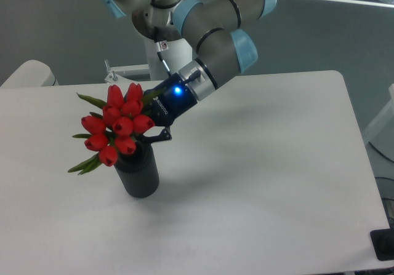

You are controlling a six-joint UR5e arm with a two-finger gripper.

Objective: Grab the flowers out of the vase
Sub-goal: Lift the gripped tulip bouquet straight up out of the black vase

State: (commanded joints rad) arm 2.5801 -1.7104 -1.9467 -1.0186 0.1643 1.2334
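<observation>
The flowers (117,126), a tight bunch of red tulip buds with green leaves, lean to the left above the vase's mouth. The vase (138,173) is a short dark ribbed cylinder standing on the white table (258,176). My gripper (146,133) comes in from the upper right and is shut on the flowers just below the buds. The stems are hidden behind the buds, the fingers and the vase rim, so I cannot tell how much of them is still inside.
The arm slants up to its base behind the table's far edge. A pale rounded object (28,73) sits at the far left beyond the table. A black item (383,244) shows at the lower right corner.
</observation>
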